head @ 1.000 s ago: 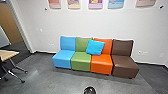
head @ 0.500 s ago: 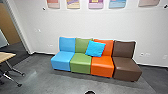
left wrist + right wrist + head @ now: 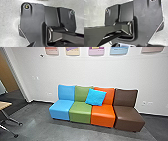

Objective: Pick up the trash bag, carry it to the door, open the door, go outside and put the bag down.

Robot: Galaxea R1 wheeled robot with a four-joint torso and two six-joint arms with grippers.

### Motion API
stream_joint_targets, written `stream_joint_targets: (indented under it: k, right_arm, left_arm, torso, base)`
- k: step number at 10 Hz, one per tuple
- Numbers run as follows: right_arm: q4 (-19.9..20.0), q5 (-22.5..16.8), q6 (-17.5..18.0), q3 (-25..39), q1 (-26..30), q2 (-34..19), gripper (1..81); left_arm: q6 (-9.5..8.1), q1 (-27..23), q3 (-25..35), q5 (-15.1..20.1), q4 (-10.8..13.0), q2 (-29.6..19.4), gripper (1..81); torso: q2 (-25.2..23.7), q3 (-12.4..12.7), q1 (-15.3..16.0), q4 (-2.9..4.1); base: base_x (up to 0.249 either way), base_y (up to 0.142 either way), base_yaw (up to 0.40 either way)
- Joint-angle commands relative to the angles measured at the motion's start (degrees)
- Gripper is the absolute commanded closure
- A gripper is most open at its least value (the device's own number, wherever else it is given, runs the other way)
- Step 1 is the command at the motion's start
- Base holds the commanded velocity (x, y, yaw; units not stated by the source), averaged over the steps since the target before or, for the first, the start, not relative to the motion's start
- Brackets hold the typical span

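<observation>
My dark plate (image 3: 32,18), round fittings (image 3: 26,6) at its corners, spreads before both my wrist cameras as my jointed bar (image 3: 73,38) stretches across part of it, a pale ring (image 3: 50,34) edging its rounded joint (image 3: 58,29).

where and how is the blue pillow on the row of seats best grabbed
Probably by the top edge of the blue pillow, pinched front to back, coming from the front and slightly above. It leans back against the green backrest and orange backrest, with the wall behind them, so its front face and upper edge look easiest to reach.
</observation>
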Motion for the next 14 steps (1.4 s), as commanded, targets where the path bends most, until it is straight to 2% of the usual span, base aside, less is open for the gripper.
stream_joint_targets:
  k: [1,5,7,9,12,13,14]
  right_arm:
    - [0.0,-3.4,-0.2,0.5,1.2,-0.6,1.0]
    - [0.4,-3.4,-0.1,0.6,1.5,-0.9,1.0]
    - [0.7,-3.4,0.2,3.7,1.4,-2.7,1.0]
    - [1.3,-3.4,0.7,9.7,1.5,-6.6,1.0]
    - [2.7,-3.4,0.8,22.1,2.5,-15.0,1.0]
    - [3.0,-3.4,0.8,26.8,2.6,-18.4,1.0]
    - [3.7,-3.3,0.8,30.2,3.3,-21.3,1.0]
  left_arm:
    - [0.2,-1.9,0.2,3.3,-0.3,-0.3,1.0]
    - [0.2,-1.8,0.2,3.4,-0.2,-0.4,1.0]
    - [0.11,-1.8,0.6,4.2,-0.2,-0.3,1.0]
    - [0.11,-2.1,2.9,6.4,-0.2,-2.0,1.0]
    - [0.02,-2.8,14.8,6.4,-0.5,-11.6,1.0]
    - [0.02,-3.3,16.6,6.3,-1.1,-13.7,1.0]
    - [0.02,-3.9,17.6,6.3,-2.6,-15.2,1.0]
  torso:
    - [0.0,0.0,0.0,0.0]
    - [0.0,0.0,0.0,0.0]
    - [0.0,0.0,0.0,0.0]
    - [0.0,0.0,0.0,0.0]
    - [0.0,0.0,0.0,0.0]
    - [0.0,0.0,0.0,0.0]
    - [-5.7,0.0,3.7,0.0]
  base:
    - [0.149,0.0,0.0]
    - [0.115,0.0,0.0]
    - [0.0,0.0,0.0]
    - [0.0,0.0,0.0]
    - [0.0,0.0,0.0]
    - [0.0,0.0,0.0]
    - [0.0,0.0,0.0]
